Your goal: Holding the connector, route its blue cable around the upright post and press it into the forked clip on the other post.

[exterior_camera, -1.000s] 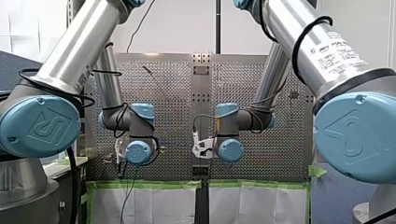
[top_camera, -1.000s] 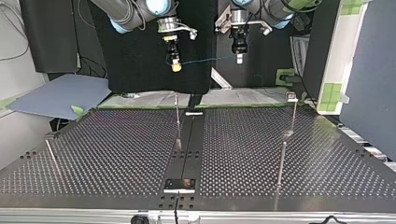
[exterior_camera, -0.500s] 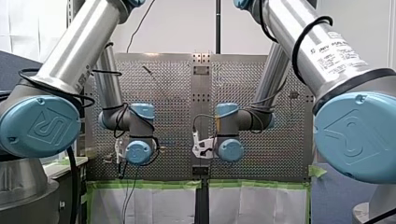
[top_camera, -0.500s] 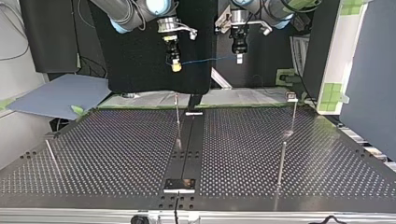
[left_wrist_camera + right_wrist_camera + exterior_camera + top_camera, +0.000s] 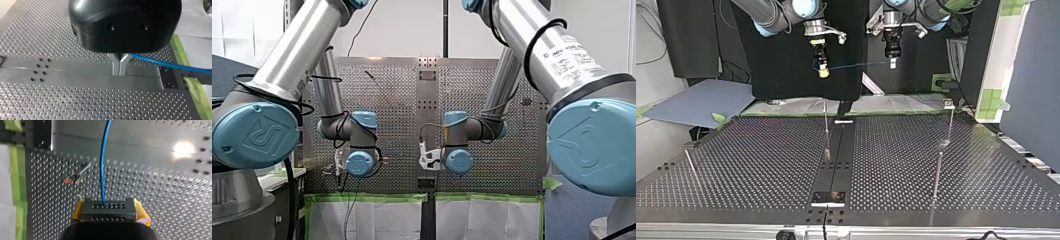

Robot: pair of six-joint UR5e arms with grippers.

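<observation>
Both pincers hung high over the bench (image 5: 761, 165), close to its edge on the arms' side, where green tape (image 5: 198, 100) ran along the plate. In the top view, the right pincer (image 5: 823, 72) came in left of centre and the left pincer (image 5: 892, 63) right of centre, near each other but apart. Below them the perforated plate lay open toward that camera, split by a dark centre strip (image 5: 838, 150). A thin post (image 5: 826, 127) stood upright beside the strip, in line below the right pincer in that view. A second post (image 5: 949, 125), well off at the view's right, carried the clip (image 5: 948, 104), too small to show its fork.

In the right wrist view, yellow pads (image 5: 142, 213) were closed on the black connector (image 5: 108, 211), and the blue cable (image 5: 102, 170) ran straight out of its face. The cable stretched nearly level across to the left pincer, whose metal fingers (image 5: 115, 65) were pressed together on it, and left them sideways. It hung in the air above both posts, touching neither.
</observation>
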